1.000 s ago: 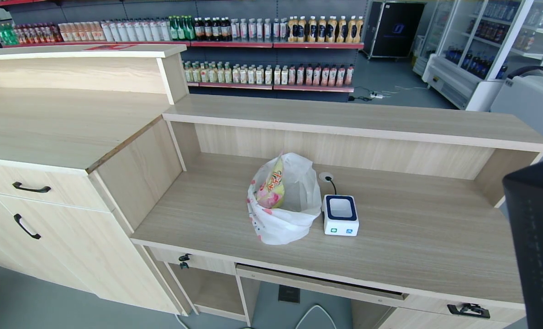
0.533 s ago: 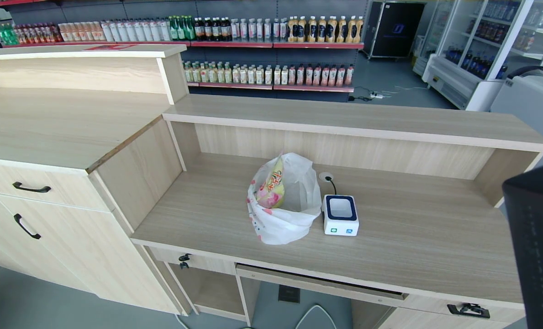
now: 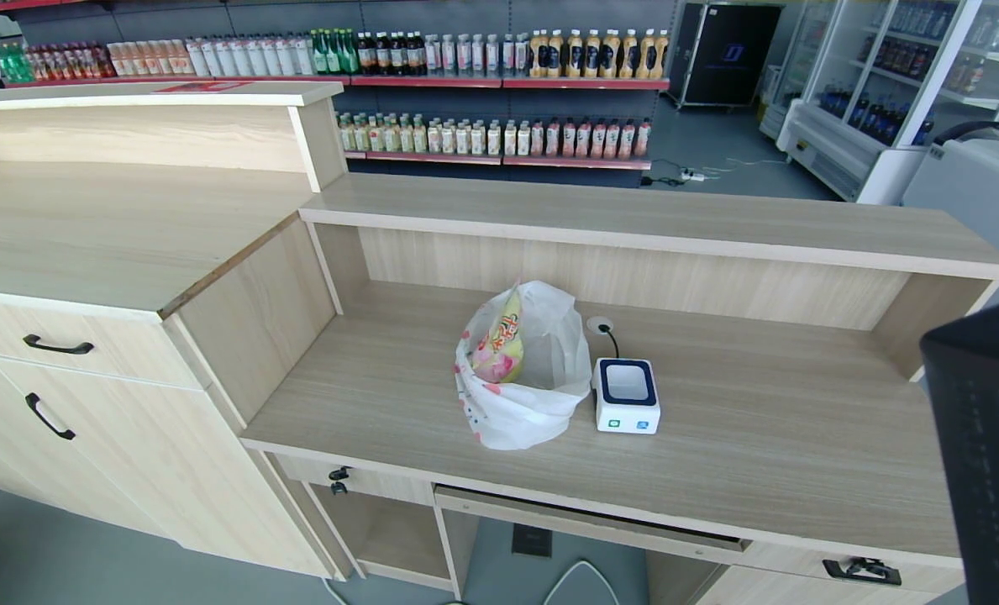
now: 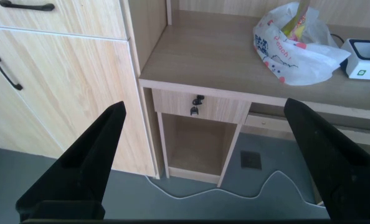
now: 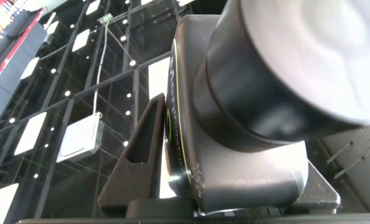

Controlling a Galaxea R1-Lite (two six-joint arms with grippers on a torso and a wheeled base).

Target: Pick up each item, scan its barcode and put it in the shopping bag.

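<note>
A white plastic shopping bag (image 3: pixel 516 403) stands open in the middle of the wooden counter (image 3: pixel 759 437), with a yellow snack packet (image 3: pixel 502 340) upright inside it. A white barcode scanner (image 3: pixel 627 395) with a dark top sits against the bag's right side. My left gripper (image 4: pixel 205 109) hangs open and holds nothing, low before the counter's left front corner, well short of the bag (image 4: pixel 297 53) and the scanner (image 4: pixel 365 59). My right gripper (image 5: pixel 149 146) points up at a gridded ceiling, and a dark grey and black bottle is held between its fingers.
A raised ledge (image 3: pixel 650 218) runs behind the counter, and a taller cabinet (image 3: pixel 87 252) with black handles stands to its left. A keyed drawer (image 4: pixel 199 107) sits under the counter edge, with a white cable (image 4: pixel 235 193) on the floor. A dark flat body (image 3: pixel 982 454) fills the right edge.
The dark body at the head view's right edge has sunk and shifted left very slightly. The bag, the packet and the scanner have not moved.
</note>
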